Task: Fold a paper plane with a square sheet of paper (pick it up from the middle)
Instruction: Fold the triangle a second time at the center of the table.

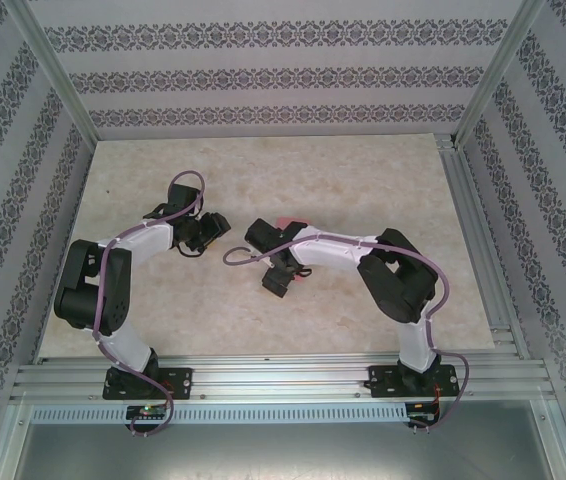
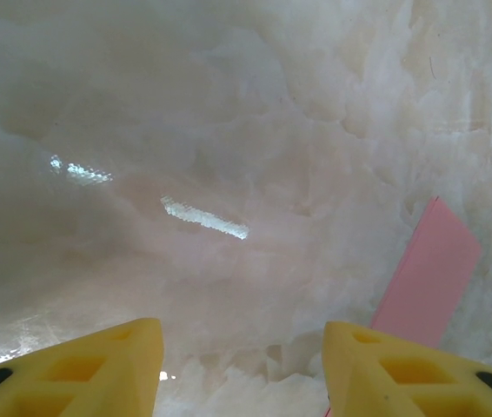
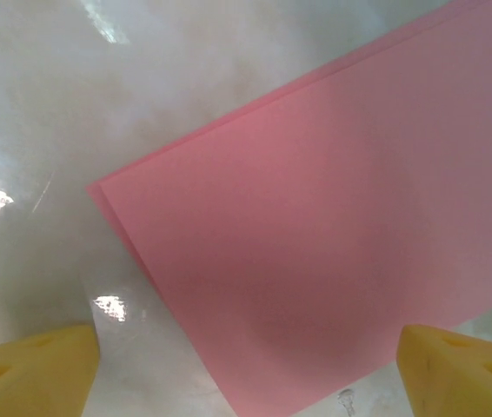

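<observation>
The right gripper (image 3: 248, 340) stood wide open, its yellow fingers (image 3: 37, 365) spread apart. The square sheet of paper (image 3: 333, 217), doubled over so that two edges showed, lay flat on the table (image 3: 37, 104) below and ahead of it, reaching in between the fingers. The left gripper (image 2: 242, 334) was open on nothing, with a pink corner of the sheet ahead and just outside one finger (image 2: 402, 373).

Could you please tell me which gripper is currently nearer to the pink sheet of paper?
Right. The right gripper is directly over the pink sheet of paper, its open jaws spanning it. The left gripper is over bare table, with the sheet off to its side.
</observation>
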`<action>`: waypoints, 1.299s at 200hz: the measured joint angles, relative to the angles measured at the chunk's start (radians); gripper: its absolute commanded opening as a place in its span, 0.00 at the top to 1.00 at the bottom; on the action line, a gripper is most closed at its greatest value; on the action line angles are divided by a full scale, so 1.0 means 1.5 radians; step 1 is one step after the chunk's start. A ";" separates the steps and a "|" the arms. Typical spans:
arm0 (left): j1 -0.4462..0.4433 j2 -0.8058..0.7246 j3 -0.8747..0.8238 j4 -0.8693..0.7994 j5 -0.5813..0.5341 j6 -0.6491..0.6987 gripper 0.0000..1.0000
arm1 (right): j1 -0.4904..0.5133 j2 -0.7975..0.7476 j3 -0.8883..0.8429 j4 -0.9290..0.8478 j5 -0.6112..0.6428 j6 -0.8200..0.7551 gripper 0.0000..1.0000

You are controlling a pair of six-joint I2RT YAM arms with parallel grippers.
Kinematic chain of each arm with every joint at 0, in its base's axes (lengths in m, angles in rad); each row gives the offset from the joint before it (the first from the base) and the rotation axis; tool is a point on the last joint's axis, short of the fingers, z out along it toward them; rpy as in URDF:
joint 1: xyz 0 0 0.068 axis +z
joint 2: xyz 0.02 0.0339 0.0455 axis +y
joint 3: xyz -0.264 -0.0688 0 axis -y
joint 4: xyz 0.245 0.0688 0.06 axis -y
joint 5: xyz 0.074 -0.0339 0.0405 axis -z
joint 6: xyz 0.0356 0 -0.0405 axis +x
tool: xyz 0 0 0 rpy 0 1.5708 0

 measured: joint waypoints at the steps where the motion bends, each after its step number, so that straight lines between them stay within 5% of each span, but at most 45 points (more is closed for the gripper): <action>1: 0.000 0.000 0.000 0.000 0.000 0.000 0.47 | 0.001 0.000 0.001 -0.001 0.002 -0.001 0.13; 160: 0.000 0.000 0.000 0.000 0.003 0.000 0.47 | 0.003 0.012 0.024 -0.014 0.095 0.014 0.37; 229: 0.000 0.000 0.000 0.000 0.005 -0.001 0.47 | -0.037 -0.047 0.024 -0.006 0.032 0.059 0.52; 260: 0.000 0.000 0.000 0.000 0.012 -0.001 0.47 | -0.054 -0.047 0.025 -0.007 0.003 0.075 0.51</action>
